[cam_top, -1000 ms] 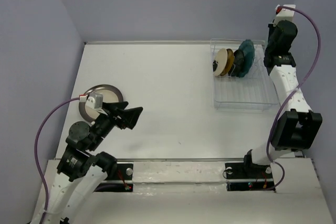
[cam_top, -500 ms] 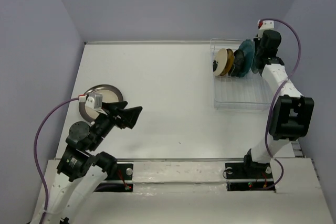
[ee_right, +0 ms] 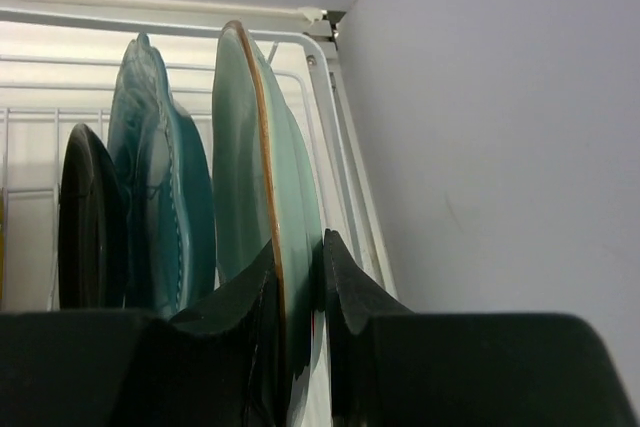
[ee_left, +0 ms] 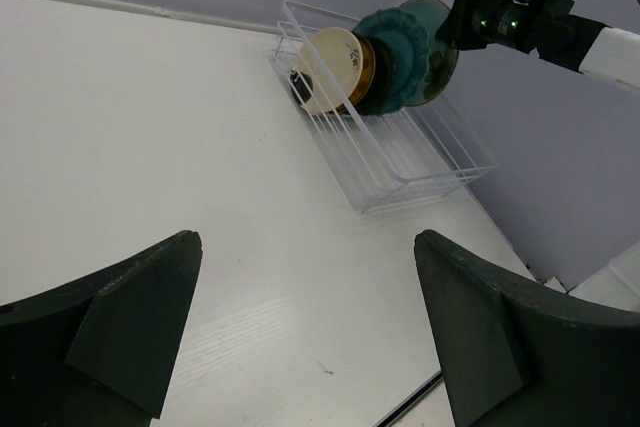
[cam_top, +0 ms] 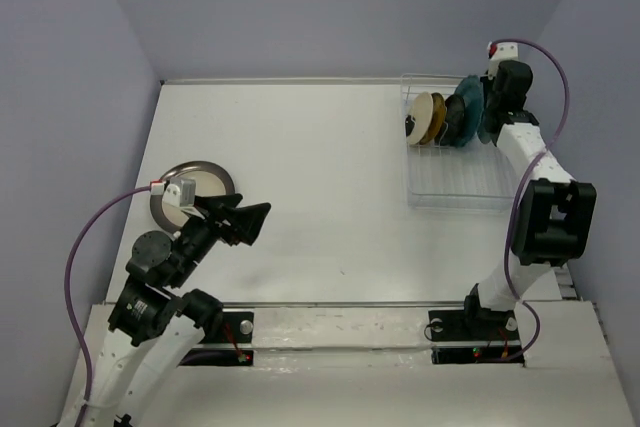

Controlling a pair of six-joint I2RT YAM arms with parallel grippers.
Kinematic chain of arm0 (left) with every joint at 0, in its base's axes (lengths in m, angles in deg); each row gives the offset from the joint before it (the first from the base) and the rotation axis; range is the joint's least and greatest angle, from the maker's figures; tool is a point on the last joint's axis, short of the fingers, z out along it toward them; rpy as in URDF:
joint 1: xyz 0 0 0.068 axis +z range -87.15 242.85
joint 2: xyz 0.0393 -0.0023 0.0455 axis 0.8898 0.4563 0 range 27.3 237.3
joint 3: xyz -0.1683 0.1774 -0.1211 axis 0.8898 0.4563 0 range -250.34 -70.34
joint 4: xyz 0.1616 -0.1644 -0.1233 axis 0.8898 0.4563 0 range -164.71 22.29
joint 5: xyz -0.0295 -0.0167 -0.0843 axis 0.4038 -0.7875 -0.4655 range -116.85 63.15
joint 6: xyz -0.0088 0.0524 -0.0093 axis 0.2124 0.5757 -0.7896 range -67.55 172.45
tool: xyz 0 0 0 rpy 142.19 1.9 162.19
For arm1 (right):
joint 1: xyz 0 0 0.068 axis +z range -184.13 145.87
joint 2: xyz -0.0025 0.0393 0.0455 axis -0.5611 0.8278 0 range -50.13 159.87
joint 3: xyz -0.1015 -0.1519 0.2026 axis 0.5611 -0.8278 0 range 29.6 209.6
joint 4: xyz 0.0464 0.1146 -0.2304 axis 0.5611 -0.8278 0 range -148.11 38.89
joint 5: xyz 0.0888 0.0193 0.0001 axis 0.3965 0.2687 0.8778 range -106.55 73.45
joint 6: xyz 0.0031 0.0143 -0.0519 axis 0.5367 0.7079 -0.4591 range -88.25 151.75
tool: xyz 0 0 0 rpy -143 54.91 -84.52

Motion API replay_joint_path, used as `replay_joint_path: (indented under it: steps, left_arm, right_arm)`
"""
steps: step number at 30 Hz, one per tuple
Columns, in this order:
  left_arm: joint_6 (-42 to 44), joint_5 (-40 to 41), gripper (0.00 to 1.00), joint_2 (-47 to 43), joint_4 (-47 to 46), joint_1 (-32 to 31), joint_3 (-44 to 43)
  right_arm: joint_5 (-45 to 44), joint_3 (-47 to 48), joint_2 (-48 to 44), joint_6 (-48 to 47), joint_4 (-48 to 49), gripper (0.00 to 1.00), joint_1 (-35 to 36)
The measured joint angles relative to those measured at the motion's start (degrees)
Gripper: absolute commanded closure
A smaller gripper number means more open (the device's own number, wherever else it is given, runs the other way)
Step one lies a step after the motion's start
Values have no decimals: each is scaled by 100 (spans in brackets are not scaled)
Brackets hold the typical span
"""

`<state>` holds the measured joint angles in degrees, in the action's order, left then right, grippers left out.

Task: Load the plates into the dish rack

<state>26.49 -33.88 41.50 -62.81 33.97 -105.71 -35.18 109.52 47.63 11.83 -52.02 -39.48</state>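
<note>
Pinching mint plate (ee_right: 240, 167) in dish rack (cam_top: 460, 187): right gripper (ee_right: 300, 247); left gripper (ee_left: 305, 242) wide open, empty; mark on cream plate (ee_left: 330, 69) unreadable.

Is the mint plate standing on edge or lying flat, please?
On edge: the mint plate stands upright beside the teal plate, pinched by the right gripper.

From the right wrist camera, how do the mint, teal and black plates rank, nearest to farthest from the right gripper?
1. The pale mint round plate, held in the right gripper.
2. The scalloped dark teal plate, just left of it.
3. The black round plate, farthest left.
</note>
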Motion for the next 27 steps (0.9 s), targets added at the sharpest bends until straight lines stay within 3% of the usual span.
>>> replay_joint_path:
  steps: [5, 7, 8, 9, 13, 15, 20, 27]
  left_arm:
    - [-2, 7, 1, 66, 0, 2, 0]
    - [-2, 22, 1, 146, 2, 2, 0]
    - [-4, 31, 1, 170, 0, 2, 0]
    - [-4, 52, 1, 234, 9, 4, 0]
    - [-24, 179, 1, 424, 48, 33, 0]
    - [-48, 278, 1, 540, 76, 74, 0]
    - [-155, 568, 1, 1005, 177, 127, 0]
    - [-516, 1266, 1, 1637, 378, 216, 0]
  right_arm:
    - [-4, -358, 81, 289, 136, 91, 0]
    - [-63, -455, 186, 442, 350, 81, 0]
    - [-59, -457, 212, 516, 400, 75, 0]
    - [-66, -463, 232, 599, 409, 55, 0]
    - [-304, -457, 278, 903, 527, 17, -2]
    - [-514, -374, 280, 1115, 498, 10, -26]
    - [-935, -179, 129, 1858, 310, 8, -26]
    - [-793, -863, -1211, 3401, 107, 12, -26]
